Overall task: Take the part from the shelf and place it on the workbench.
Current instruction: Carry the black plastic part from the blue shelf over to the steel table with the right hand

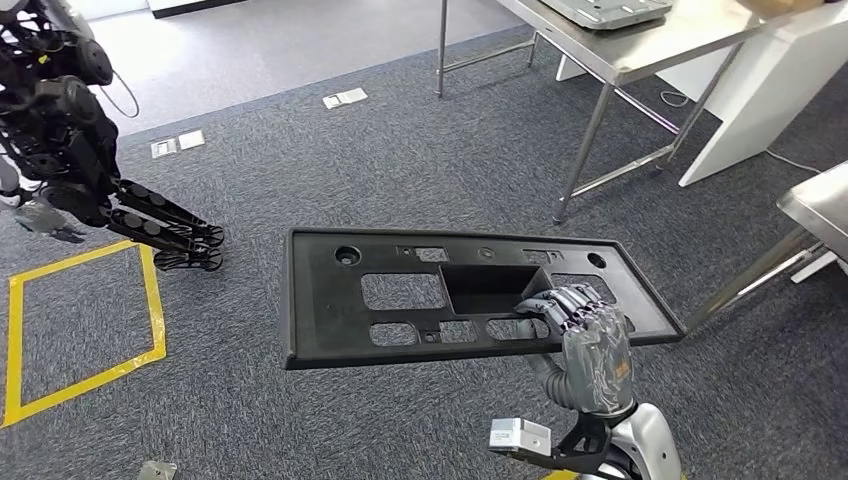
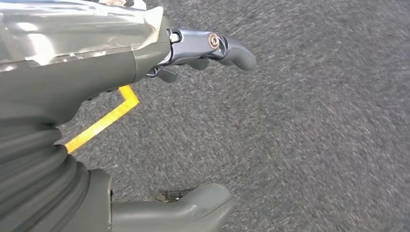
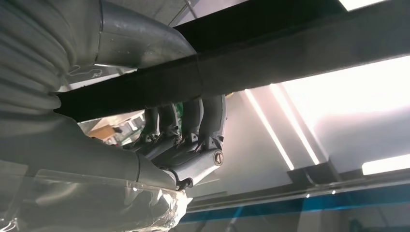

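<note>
Done: the panel (image 1: 400,300), a flat black plastic part with cut-outs, is off the shelf and carried level above the carpet (image 1: 420,140).
Right robot hand (image 1: 585,335): grasping the panel near its right end, fingers (image 3: 200,118) curled over the near edge into a central opening, thumb beneath it in the right wrist view.
Left robot hand (image 2: 203,53): released and holding nothing, fingers apart, hanging over the carpet beside a yellow tape line (image 2: 104,121).
Left to do: bring the panel to the surface (image 1: 640,45) and lay it down; judging by the gap, that is roughly the second half of the job.
Surface: a steel-topped bench far right, well apart from the panel, with a grey tray-like item (image 1: 600,10) resting on it; a second metal top (image 1: 820,205) shows at the right edge.
Room: grey carpet with floor sockets (image 1: 345,98), a yellow taped square (image 1: 80,330) near left, and another dark robot (image 1: 60,120) standing far left.
</note>
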Controlling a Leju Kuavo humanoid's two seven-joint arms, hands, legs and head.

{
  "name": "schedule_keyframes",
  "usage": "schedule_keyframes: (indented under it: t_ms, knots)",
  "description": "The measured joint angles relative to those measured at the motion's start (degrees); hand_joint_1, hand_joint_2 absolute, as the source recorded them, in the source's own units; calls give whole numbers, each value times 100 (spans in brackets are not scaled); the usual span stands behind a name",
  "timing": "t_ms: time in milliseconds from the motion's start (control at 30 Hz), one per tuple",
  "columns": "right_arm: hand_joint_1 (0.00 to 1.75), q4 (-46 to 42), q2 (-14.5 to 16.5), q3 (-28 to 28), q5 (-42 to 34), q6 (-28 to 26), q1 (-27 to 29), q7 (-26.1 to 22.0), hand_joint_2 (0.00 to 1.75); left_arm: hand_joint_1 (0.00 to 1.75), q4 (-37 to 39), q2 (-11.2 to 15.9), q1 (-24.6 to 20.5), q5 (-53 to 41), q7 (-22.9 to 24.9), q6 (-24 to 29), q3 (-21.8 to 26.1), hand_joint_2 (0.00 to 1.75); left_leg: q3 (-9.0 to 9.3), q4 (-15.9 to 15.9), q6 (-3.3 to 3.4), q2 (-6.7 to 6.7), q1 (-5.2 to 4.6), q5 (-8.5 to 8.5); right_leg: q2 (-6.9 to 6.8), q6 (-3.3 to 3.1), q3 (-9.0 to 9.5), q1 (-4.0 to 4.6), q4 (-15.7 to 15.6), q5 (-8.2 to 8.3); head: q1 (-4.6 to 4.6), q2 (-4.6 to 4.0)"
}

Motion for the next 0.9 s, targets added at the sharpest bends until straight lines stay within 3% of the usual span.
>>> schedule_keyframes:
  t_ms: [67, 133, 167, 233, 267, 300, 333, 367, 433, 467, 533, 600, 667, 733, 800, 833, 867, 900]
  knots:
    - [175, 0, -2, 1, 2, -2, -1, 4, 175, 0, -1, -3, -4, 0, -3, 1, -2, 175, 41, -6, -70, 114, 2, -22, 85, -103, -15, 30, -13, 34, -11, -1]
    - [175, -3, -2, -1, 12, -7, 7, 13, 175, 0, -3, -6, -18, 0, -16, 5, -5, 175, 34, 66, -143, 30, 43, -109, 215, -189, -13, -13, -35, 63, -18, 0]
    - [175, -4, 2, -2, 18, -10, 8, 21, 175, 0, -3, -7, -21, 1, -27, 8, -8, 175, -32, 247, -169, -107, 59, -244, 279, -238, 0, -38, -48, 79, -27, 0]
    - [175, -7, 13, -3, 28, -17, 8, 31, 175, 0, -3, -7, -8, 10, -52, 14, -13, 175, -345, 962, -191, -405, 75, -643, 410, -297, -1, -39, -50, 96, -43, 0]
    - [175, -7, 16, -2, 33, -20, 14, 35, 175, 0, -2, -8, -1, 17, -67, 22, -15, 175, -533, 1358, -194, -475, 76, -811, 481, -313, -3, -23, -49, 99, -46, 0]
    - [175, -7, 18, -2, 36, -23, 22, 35, 175, 0, -2, -8, 4, 31, -80, 37, -17, 175, -669, 1618, -195, -500, 76, -877, 554, -314, -1, -9, -47, 99, -45, 0]
    - [175, -7, 17, -2, 40, -30, 30, 35, 175, 0, -3, -7, 5, 50, -89, 61, -19, 175, -699, 1643, -187, -511, 77, -805, 633, -314, 6, 0, -45, 99, -46, 0]
    - [175, -7, 15, -2, 45, -39, 36, 35, 175, 0, -6, -7, 5, 70, -93, 95, -19, 175, -626, 1451, -173, -527, 77, -632, 710, -313, 18, 5, -42, 98, -46, -1]
    - [175, -7, 13, -2, 54, -85, 40, 36, 175, 0, -31, -5, 7, 67, -116, 222, -20, 175, -294, 694, -130, -700, 85, -202, 857, -308, 37, 12, -34, 98, -46, -1]
    - [175, -7, 12, -3, 57, -120, 40, 37, 175, 0, -60, -4, 10, 44, -134, 314, -20, 175, -159, 373, -113, -812, 92, -79, 919, -299, 28, 22, -26, 101, -43, 0]
    - [175, -7, 8, -7, 66, -193, 60, 39, 175, 0, -150, -4, 24, -12, -172, 475, -20, 175, -54, 95, -85, -942, 84, -25, 1029, -252, -29, 31, -21, 128, -42, 1]
    - [175, -8, 3, -15, 107, -235, 116, 47, 175, 0, -241, -3, 22, 39, -81, 409, -15, 175, -49, 48, -27, -837, 63, 3, 1093, -182, -94, 26, -29, 158, -43, 1]
    - [175, -14, -1, -36, 190, -256, 174, 73, 175, 0, -240, -2, 1, 128, 72, 128, 9, 175, -27, -29, 56, -713, 65, 57, 900, -153, -206, 33, 135, 62, -31, 1]
    - [175, -23, 1, -57, 266, -264, 200, 107, 175, 0, -113, -4, -11, 189, 73, -177, 60, 175, -23, -67, 96, -565, 63, 81, 628, -177, -498, 37, 721, -233, -16, 0]
    - [175, -26, 4, -66, 305, -262, 219, 125, 175, 0, 49, -11, -45, 267, -6, -400, 114, 175, -37, -63, 103, -407, 56, 80, 551, -166, -819, 29, 1406, -492, -9, 0]
    - [175, -26, 4, -70, 316, -260, 230, 128, 175, 0, 118, -14, -72, 303, -31, -473, 134, 175, -42, -62, 101, -332, 57, 79, 534, -126, -861, 17, 1526, -510, -9, -1]
    - [175, -26, 4, -77, 322, -257, 237, 130, 175, 0, 179, -15, -103, 326, -44, -524, 148, 175, -41, -60, 95, -262, 58, 76, 506, -66, -774, 1, 1404, -438, -8, -1]
    - [175, -26, 3, -85, 325, -256, 240, 131, 175, 0, 235, -16, -130, 340, -52, -560, 155, 175, -35, -55, 83, -197, 61, 69, 442, 0, -571, -25, 1059, -304, -9, -1]
